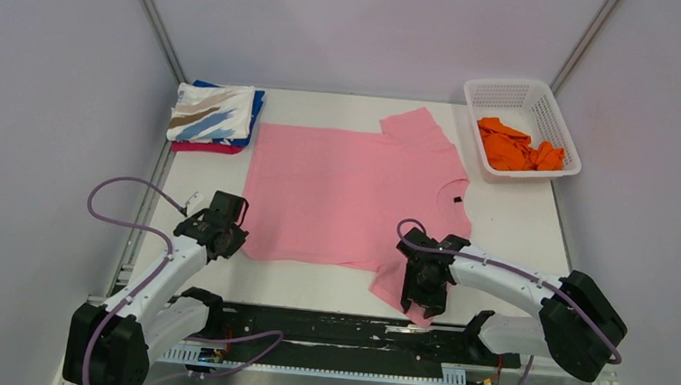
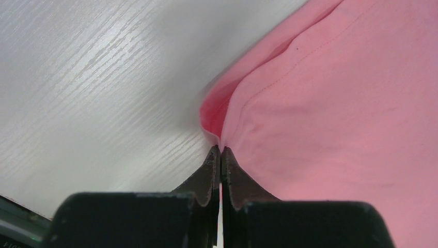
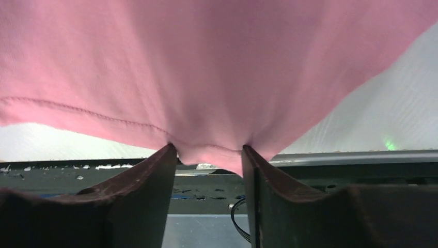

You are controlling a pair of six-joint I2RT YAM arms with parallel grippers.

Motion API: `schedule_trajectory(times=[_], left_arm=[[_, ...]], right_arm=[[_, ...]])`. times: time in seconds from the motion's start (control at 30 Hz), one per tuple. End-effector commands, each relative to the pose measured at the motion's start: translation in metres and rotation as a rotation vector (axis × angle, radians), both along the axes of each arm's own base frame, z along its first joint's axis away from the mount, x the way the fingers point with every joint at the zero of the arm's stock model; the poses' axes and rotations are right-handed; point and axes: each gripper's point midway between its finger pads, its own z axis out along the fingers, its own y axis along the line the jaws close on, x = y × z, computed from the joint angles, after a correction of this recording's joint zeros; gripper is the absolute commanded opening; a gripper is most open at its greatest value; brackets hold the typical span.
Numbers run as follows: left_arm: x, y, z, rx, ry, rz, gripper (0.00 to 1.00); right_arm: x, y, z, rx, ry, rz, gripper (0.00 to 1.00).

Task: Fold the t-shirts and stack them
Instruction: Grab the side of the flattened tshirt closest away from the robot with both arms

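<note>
A light pink t-shirt (image 1: 346,193) lies spread flat in the middle of the table, collar to the right. My left gripper (image 1: 230,237) is at its near-left hem corner, shut on a pinch of the pink cloth (image 2: 335,103), which rises slightly off the table at the gripper's tips (image 2: 221,150). My right gripper (image 1: 426,305) is over the near sleeve, close to the table's front edge. It is open (image 3: 209,152), and the sleeve's hem (image 3: 206,62) sags between its spread fingers. An orange t-shirt (image 1: 514,146) lies crumpled in the basket.
A white lattice basket (image 1: 507,94) stands at the back right. At the back left is a folded stack: a white streaked shirt (image 1: 211,113) on a blue one (image 1: 255,114) on a magenta one (image 1: 204,148). A black rail (image 1: 336,328) runs along the near edge.
</note>
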Motion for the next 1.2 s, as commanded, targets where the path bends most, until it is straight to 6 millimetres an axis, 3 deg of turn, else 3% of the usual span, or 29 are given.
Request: schedule_trajectory(times=[0.0,0.1,0.27,0.43,0.57,0.87,1.17], left_arm=[[-0.006,0.006,-0.002,0.027,0.018,-0.003,0.0],[-0.009,0.008,-0.002,0.045,0.03,-0.012,0.0],[-0.021,0.008,0.0,0.043,0.063,-0.036,0.0],[-0.034,0.008,0.002,0.03,0.086,-0.056,0.0],[-0.03,-0.005,0.003,-0.021,0.058,-0.121,0.0],[0.005,-0.029,0.021,-0.106,-0.056,-0.179,0.0],[0.043,-0.028,0.036,-0.067,-0.059,-0.149,0.0]], right_arm=[[0.005,-0.001,-0.011,-0.026,-0.04,-0.07,0.43],[0.003,-0.004,-0.014,-0.04,-0.038,-0.082,0.28],[-0.002,-0.006,-0.003,-0.026,-0.045,-0.088,0.0],[-0.023,-0.003,0.009,0.0,0.008,-0.063,0.0],[-0.019,-0.004,0.01,-0.017,-0.019,-0.052,0.0],[0.059,0.023,0.038,0.048,-0.261,-0.032,0.0],[0.132,0.028,0.072,0.096,-0.42,-0.01,0.0]])
